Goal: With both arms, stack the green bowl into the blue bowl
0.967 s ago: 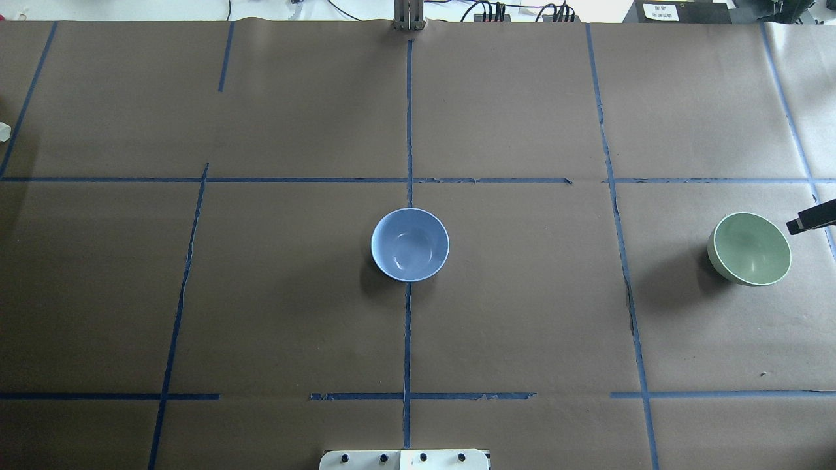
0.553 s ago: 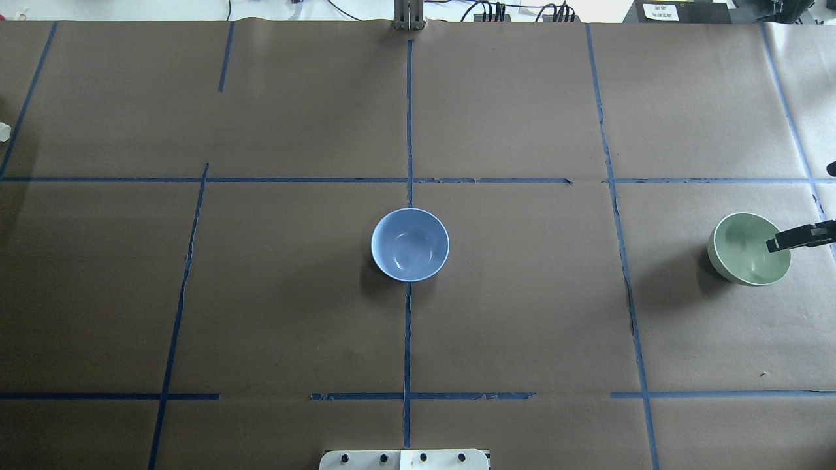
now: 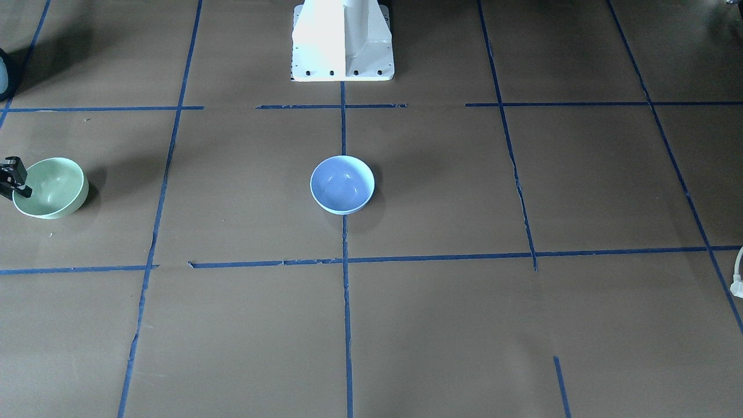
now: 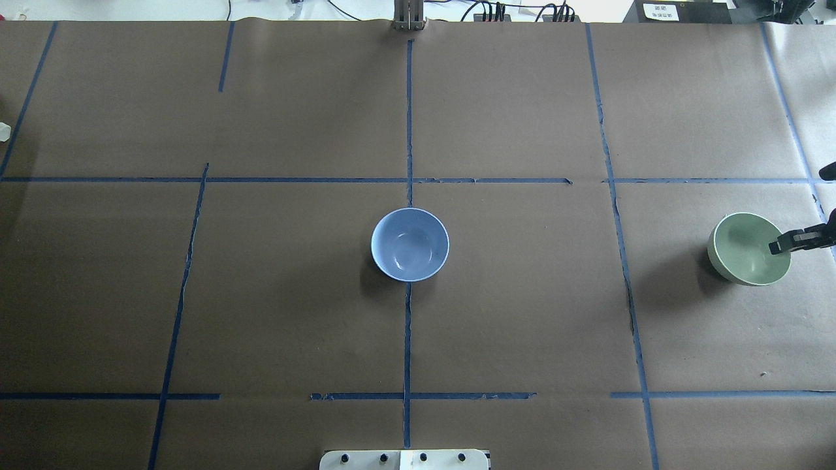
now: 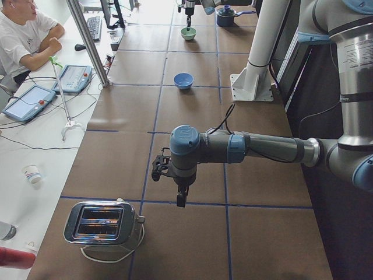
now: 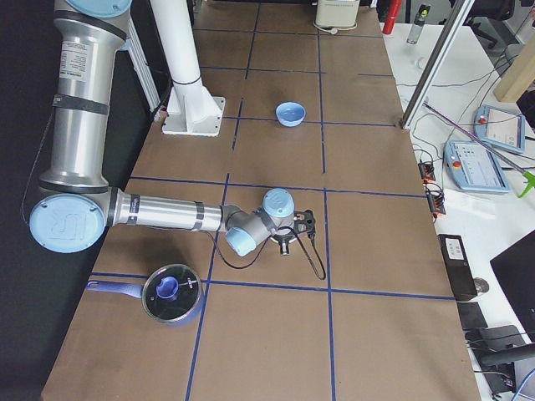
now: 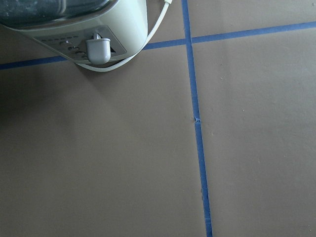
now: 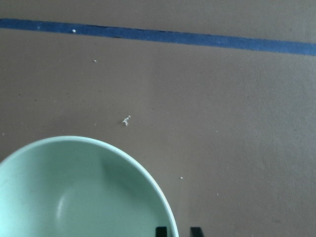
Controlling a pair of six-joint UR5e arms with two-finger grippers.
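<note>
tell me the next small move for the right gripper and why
Probably close the right gripper on the rim of the green bowl: in the wrist view its fingertips straddle that rim, one inside, one outside, not yet clamped. The bowl rests on the table, apart from the blue bowl.

You can see a shiny toaster (image 5: 104,223) at one end of the brown table (image 4: 522,326). Blue tape lines (image 4: 407,130) cross the table. A pot (image 6: 171,294) with a blue handle and a see-through lid sits at the other end. A man in a white shirt (image 5: 23,32) sits beside the table, near a flat screen (image 5: 29,102). A paper cup (image 5: 32,173) stands on the white bench.
</note>
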